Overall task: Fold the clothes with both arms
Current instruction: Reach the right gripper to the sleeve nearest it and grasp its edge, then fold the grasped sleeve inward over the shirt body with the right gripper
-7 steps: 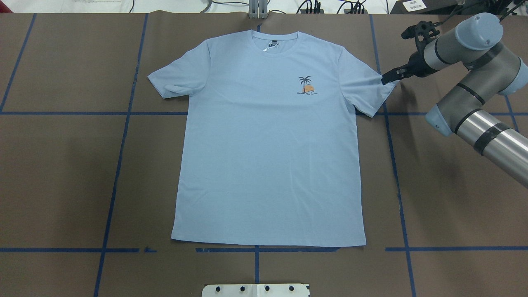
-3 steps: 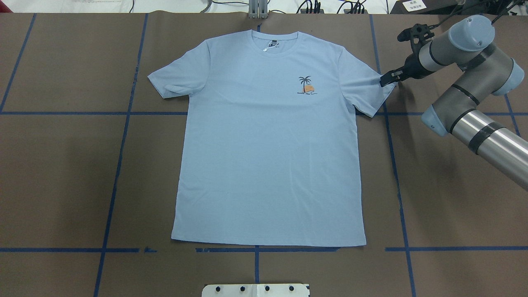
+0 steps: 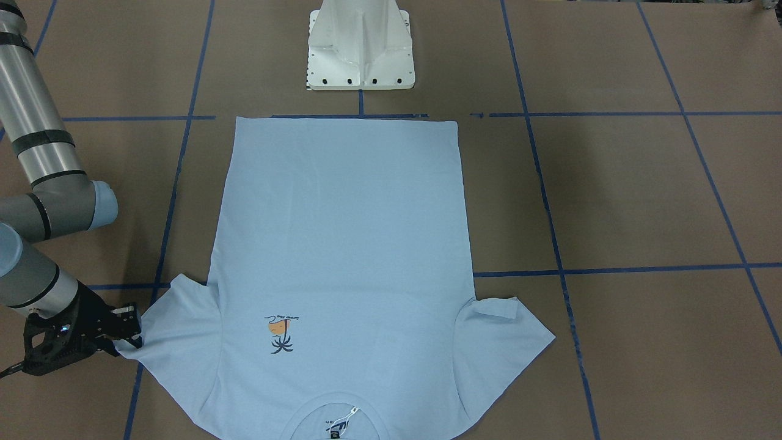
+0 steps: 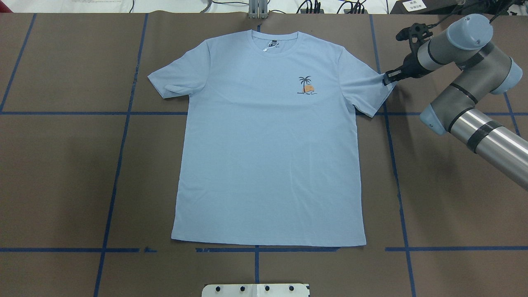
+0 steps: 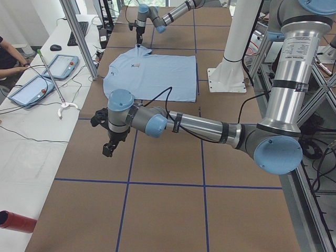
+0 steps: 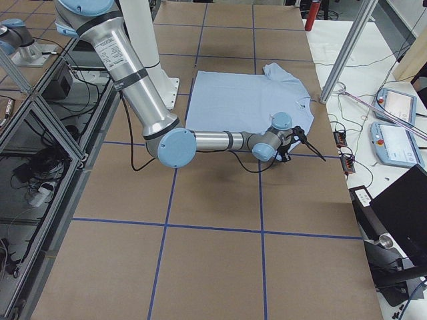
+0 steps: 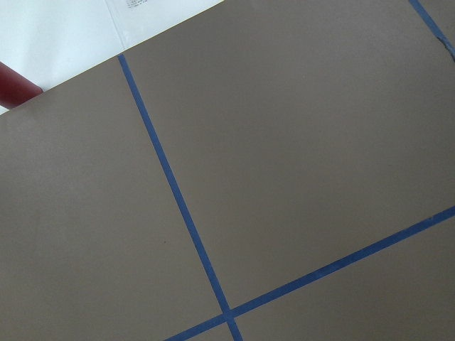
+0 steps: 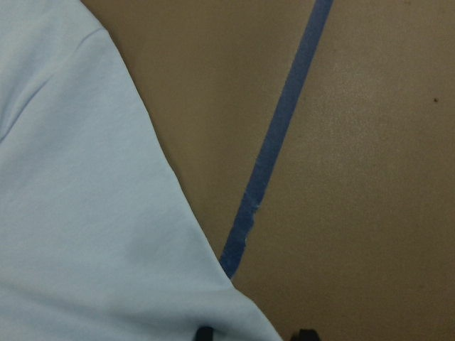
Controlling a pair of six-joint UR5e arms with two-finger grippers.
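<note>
Two arms work at the brown desk, but the overhead view shows only the right arm. The light blue T-shirt lies flat and face up in the middle of the desk, with both sleeves spread out. The right hand sits at the tip of the T-shirt's sleeve on the palm print side.

The right wrist view lets us judge that hand. Its two dark fingertips stand apart at the bottom edge, and the sleeve corner runs down between them. A strip of blue tape lies just beside the T-shirt.

The left arm shows properly only in the view from the robot's left. It reaches high over bare desk well apart from the T-shirt, on the side of the other sleeve. We cannot tell whether the left hand is apart or together, because its own wrist view shows only desk, tape lines and a red cylinder.

The front-facing view adds the white pedestal just beyond the T-shirt's hem.

As for writing, the neck label and the line under the palm print are too small for us to read. So is the sticker on the left arm.
</note>
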